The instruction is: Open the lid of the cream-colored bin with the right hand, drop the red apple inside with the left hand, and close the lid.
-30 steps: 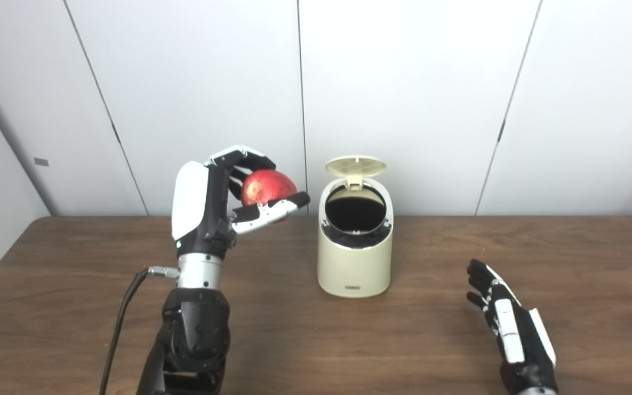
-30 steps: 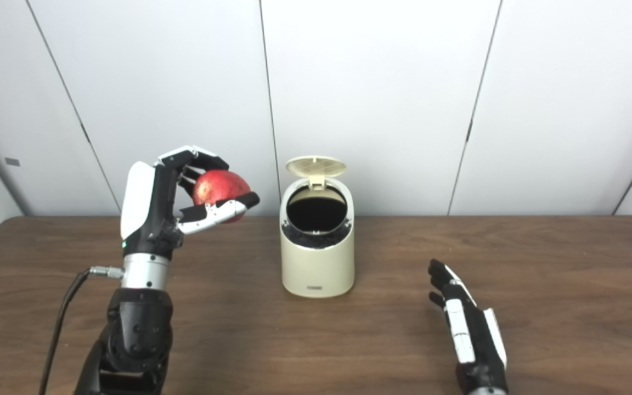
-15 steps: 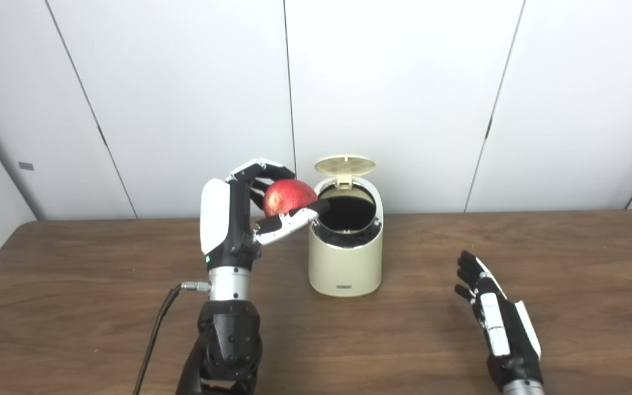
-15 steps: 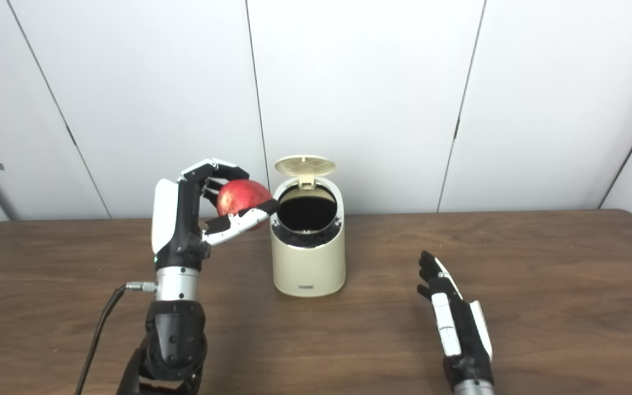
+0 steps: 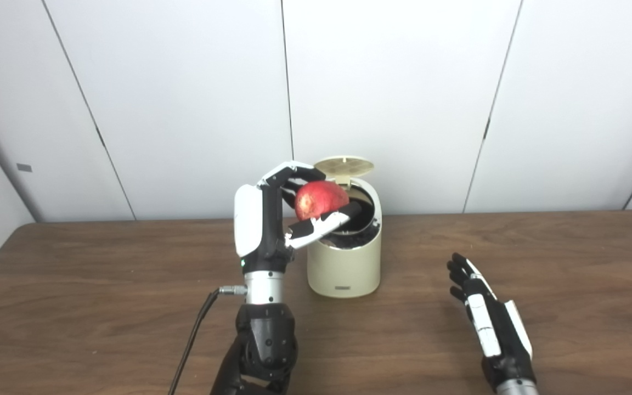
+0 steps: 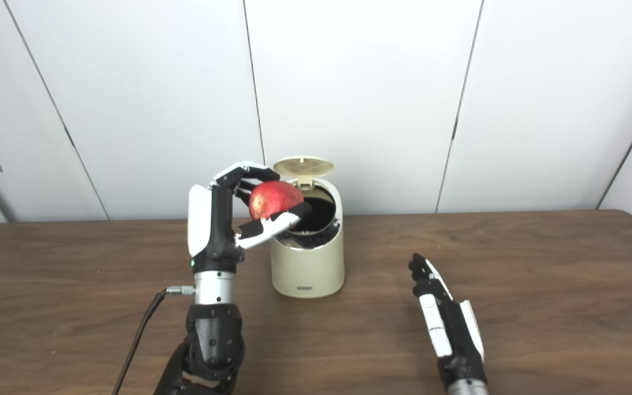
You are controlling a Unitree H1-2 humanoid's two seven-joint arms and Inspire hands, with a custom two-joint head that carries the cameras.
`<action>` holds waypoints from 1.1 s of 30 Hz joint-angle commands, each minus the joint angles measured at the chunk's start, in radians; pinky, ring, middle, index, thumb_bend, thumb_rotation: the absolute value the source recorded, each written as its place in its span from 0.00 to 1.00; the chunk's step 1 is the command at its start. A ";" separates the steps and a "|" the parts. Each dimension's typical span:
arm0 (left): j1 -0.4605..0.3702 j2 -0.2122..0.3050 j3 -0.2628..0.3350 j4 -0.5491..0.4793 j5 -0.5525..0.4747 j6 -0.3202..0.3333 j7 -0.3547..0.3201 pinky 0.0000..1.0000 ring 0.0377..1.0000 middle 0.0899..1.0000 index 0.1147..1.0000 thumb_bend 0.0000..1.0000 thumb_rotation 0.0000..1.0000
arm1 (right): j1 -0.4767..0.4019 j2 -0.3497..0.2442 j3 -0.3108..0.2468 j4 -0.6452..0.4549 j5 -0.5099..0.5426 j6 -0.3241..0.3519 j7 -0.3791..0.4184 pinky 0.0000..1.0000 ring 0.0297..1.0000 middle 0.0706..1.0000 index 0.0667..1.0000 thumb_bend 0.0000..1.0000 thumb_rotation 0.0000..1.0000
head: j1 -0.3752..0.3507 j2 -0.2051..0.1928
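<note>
Had left robot hand [image 5: 272, 219] clamped on red apple [image 5: 320, 199], apple raised at bin [image 5: 343, 258] rim's 9 o'clock edge, lid [image 5: 344, 164] up at 12; mouth lay toward 3 o'clock. Right robot hand [image 5: 489, 323] empty, fingers apart, over table [image 5: 74, 307]

Black-and-white left hand [image 5: 272, 219] and right hand [image 5: 486, 323], white back plates, silver wrist ring, black forearm, thin black cable [image 5: 192, 345] at wrist.
</note>
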 commanded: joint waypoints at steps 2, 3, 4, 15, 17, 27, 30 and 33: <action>-0.074 -0.013 -0.008 0.022 0.015 -0.048 0.040 0.38 0.42 0.50 0.42 0.47 0.00 | -0.026 -0.003 0.009 -0.051 0.002 0.008 0.013 0.88 0.91 0.88 0.93 0.52 1.00 | -0.001 -0.001; -0.079 -0.014 -0.009 0.032 0.018 -0.053 0.046 0.39 0.42 0.50 0.42 0.47 0.00 | -0.025 -0.003 0.009 -0.053 0.005 0.012 0.015 0.89 0.91 0.88 0.94 0.51 1.00 | -0.001 -0.001; -0.086 -0.013 -0.010 0.044 0.023 -0.061 0.056 0.40 0.41 0.50 0.42 0.47 0.00 | -0.025 -0.004 0.010 -0.055 0.006 0.016 0.017 0.90 0.91 0.88 0.94 0.51 1.00 | -0.001 -0.001; -0.156 0.022 -0.020 0.196 0.049 -0.162 0.158 0.43 0.43 0.49 0.41 0.48 0.00 | -0.014 -0.011 0.017 -0.086 0.015 0.055 0.042 0.86 0.90 0.87 0.96 0.52 1.00 | 0.000 0.004; -0.162 0.027 -0.028 0.209 0.053 -0.166 0.160 0.43 0.43 0.49 0.41 0.48 0.00 | -0.013 -0.016 0.017 -0.090 0.013 0.059 0.046 0.87 0.90 0.87 0.96 0.53 1.00 | 0.001 0.006; -0.170 0.060 -0.073 0.246 0.076 -0.178 0.146 0.38 0.43 0.51 0.42 0.47 0.00 | -0.013 -0.016 0.009 -0.094 0.037 0.059 0.047 0.90 0.91 0.87 0.96 0.55 1.00 | -0.002 0.018; -0.174 0.067 -0.075 0.258 0.076 -0.189 0.155 0.39 0.43 0.49 0.41 0.48 0.00 | -0.014 -0.017 0.009 -0.095 0.035 0.061 0.046 0.89 0.90 0.86 0.96 0.55 1.00 | -0.007 0.022; -0.176 0.072 -0.074 0.262 0.068 -0.192 0.149 0.39 0.43 0.48 0.41 0.48 0.00 | -0.014 -0.018 0.013 -0.097 0.028 0.060 0.046 0.87 0.89 0.86 0.95 0.56 1.00 | -0.021 0.025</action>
